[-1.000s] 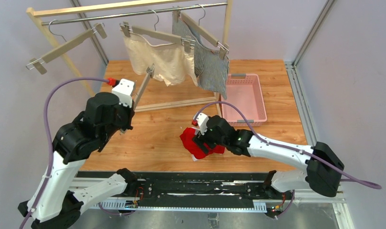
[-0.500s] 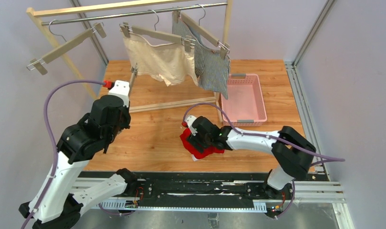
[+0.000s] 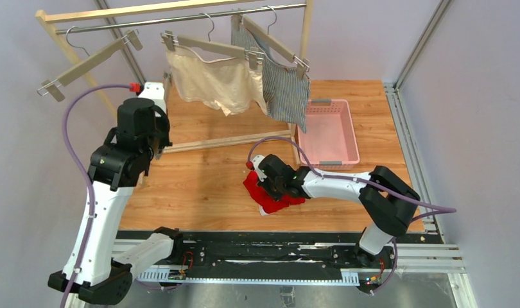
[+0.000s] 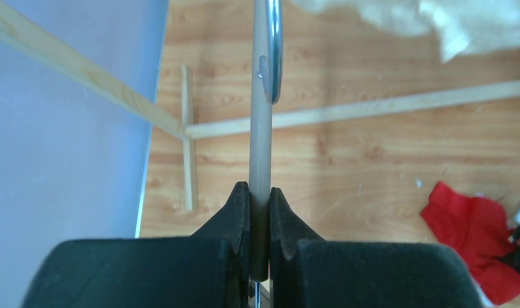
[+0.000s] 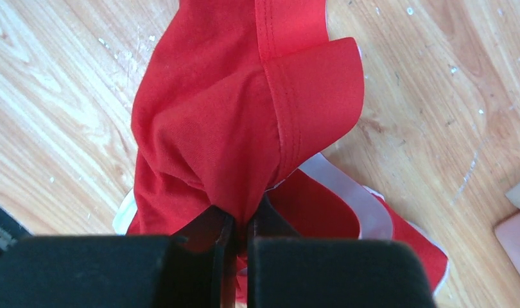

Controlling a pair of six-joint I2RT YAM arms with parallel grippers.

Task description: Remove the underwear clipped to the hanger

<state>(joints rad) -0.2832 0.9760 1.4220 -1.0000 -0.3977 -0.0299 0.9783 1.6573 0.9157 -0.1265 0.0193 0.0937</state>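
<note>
Near a pink plastic basket (image 3: 328,138), two clipped pairs hang: cream boxer shorts (image 3: 212,80), pinstriped boxer shorts (image 3: 284,93). Right claw (image 5: 241,219) pinches crumpled red boxer shorts (image 5: 232,128); left claw (image 4: 259,192) clamps a grey hanger bar (image 4: 262,128).

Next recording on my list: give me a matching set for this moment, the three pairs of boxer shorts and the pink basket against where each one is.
Things
1. red boxer shorts with white waistband
2. plain cream boxer shorts
3. grey-and-white pinstriped boxer shorts
4. pink plastic basket

Places
A. clipped to the rightmost hanger on the wooden clothes rack
B. standing on the wooden table, beside the rack's right post
C. clipped to the middle hanger
D. crumpled on the table, pinched by the right pincer

Pairs: 1-D, 2-C, 3-A, 4-B
</note>
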